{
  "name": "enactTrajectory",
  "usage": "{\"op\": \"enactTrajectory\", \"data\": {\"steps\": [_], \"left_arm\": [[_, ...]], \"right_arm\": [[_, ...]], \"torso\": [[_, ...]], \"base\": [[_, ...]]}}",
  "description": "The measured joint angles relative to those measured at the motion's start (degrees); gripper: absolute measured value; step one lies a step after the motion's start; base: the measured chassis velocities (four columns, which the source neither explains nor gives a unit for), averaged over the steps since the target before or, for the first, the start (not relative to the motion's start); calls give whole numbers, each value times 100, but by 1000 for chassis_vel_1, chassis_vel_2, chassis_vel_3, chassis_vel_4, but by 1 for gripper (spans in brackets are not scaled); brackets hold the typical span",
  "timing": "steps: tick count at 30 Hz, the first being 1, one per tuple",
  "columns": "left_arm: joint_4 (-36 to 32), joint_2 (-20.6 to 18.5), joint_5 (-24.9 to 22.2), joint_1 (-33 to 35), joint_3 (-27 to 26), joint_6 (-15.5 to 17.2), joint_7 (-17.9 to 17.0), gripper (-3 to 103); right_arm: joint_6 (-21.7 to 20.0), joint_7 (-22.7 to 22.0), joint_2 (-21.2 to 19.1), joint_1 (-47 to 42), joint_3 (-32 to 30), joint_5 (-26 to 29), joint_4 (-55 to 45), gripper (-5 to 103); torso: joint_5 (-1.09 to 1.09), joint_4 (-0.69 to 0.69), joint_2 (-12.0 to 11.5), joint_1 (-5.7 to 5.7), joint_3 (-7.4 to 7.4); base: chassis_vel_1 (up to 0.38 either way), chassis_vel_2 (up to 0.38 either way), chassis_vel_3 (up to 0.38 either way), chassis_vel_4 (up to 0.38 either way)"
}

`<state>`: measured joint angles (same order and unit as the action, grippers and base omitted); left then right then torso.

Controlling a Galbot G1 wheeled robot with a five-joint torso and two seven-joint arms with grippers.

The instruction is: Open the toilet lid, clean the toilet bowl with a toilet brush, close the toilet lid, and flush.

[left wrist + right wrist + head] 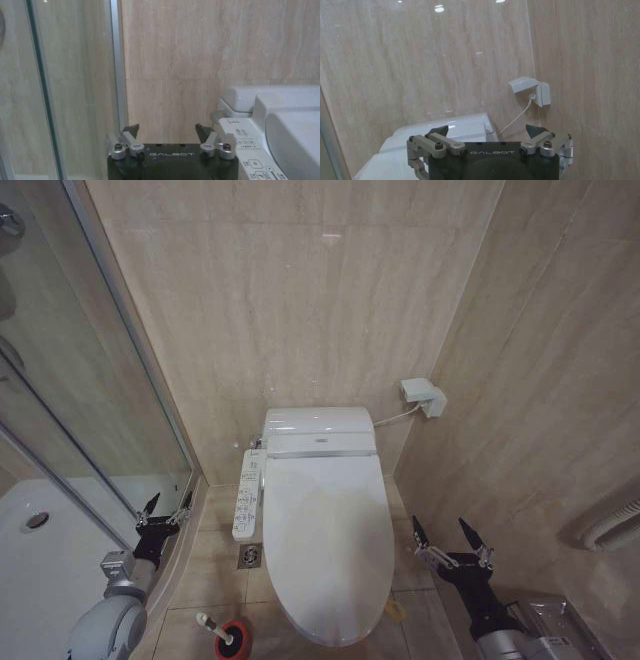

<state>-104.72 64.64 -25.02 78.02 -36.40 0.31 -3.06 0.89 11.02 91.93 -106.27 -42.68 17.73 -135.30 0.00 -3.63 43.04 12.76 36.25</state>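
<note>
Toilet lid [335, 540] down at frame centre; opening not begun. Left pincer [166, 509] and right pincer [448, 536] flank it, both released, empty. Toilet brush [213, 626] in holder, lower left. Next: raising the lid.

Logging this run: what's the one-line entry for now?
toilet lid: closed | toilet brush: in holder | left gripper: open, moving | right gripper: open, idle

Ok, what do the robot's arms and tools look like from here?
Both match. The left tool and right tool each have two black pointed fingers on silver metal linkages with visible screws, mounted on a black body printed GALBOT in white. Behind them, black wrists lead to rounded silver-grey arm segments.
</note>
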Motion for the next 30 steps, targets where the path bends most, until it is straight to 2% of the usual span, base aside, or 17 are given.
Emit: {"op": "enactTrajectory", "data": {"steps": [3, 6, 7, 8, 11, 12, 15, 16, 22, 23, 25, 29, 30], "left_arm": [[206, -9, -25, -145, 60, -127, 102, 74], [791, -24, -79, -547, 245, -555, 402, 74], [1065, -31, -105, -734, 331, -757, 546, 47], [1065, -31, -105, -734, 331, -757, 546, 47], [1703, -46, -165, -1168, 532, -1227, 873, 47], [1703, -46, -165, -1168, 532, -1227, 873, 47], [2194, -62, -211, -1503, 683, -1581, 1125, 47], [2342, -65, -225, -1602, 731, -1691, 1202, 20], [2390, -66, -229, -1630, 746, -1731, 1229, 20], [2421, -67, -230, -1648, 750, -1744, 1241, 0], [2501, -67, -230, -1701, 765, -1783, 1277, 0], [3321, -72, -150, -2216, 877, -2144, 1620, 0], [3321, -72, -150, -2216, 877, -2144, 1620, 0]], "right_arm": [[0, 0, 0, 0, 0, 0, 0, 100], [0, 0, 0, 0, 0, 0, -1, 100], [0, 0, 0, 0, 0, 0, -1, 100], [0, 0, 0, 0, 0, 0, -1, 100], [0, 0, 0, 0, 0, 0, 0, 100], [0, 0, 0, 0, 0, 0, 0, 100], [0, 0, 0, 0, 0, 0, 0, 100], [0, 0, 0, 0, 0, 0, -1, 100], [0, 0, 0, 0, 0, 0, 0, 100], [0, 0, 0, 0, 0, 0, 0, 100], [0, 0, 0, 0, 1, 0, 0, 100], [0, 0, 0, 0, 0, 0, 0, 100], [0, 0, 0, 0, 0, 0, 0, 100]], "torso": [[2, 0, 0, 0, 0], [1, -1, 0, 0, 0], [0, -2, 0, 0, 0], [0, -2, 0, 0, 0], [0, -2, 0, 0, 0], [0, -2, 0, 0, 0], [0, -2, 0, 0, 0], [-1, -3, 0, 1, 1], [0, 0, 0, 0, 0], [0, 0, 0, 0, 0], [0, 0, 0, 0, 0], [0, -1, 0, 0, 0], [0, -1, 0, 0, 0]], "base": [[0, 0, 0, 0], [0, 0, 0, 0], [0, 0, 0, 0], [0, 0, 0, 0], [0, 0, 0, 0], [0, 0, 0, 0], [0, 0, 0, 0], [0, 0, 0, 0], [0, 0, 0, 0], [0, 0, 0, 0], [0, 0, 0, 0], [0, 0, 0, 0], [0, 0, 0, 0]]}}
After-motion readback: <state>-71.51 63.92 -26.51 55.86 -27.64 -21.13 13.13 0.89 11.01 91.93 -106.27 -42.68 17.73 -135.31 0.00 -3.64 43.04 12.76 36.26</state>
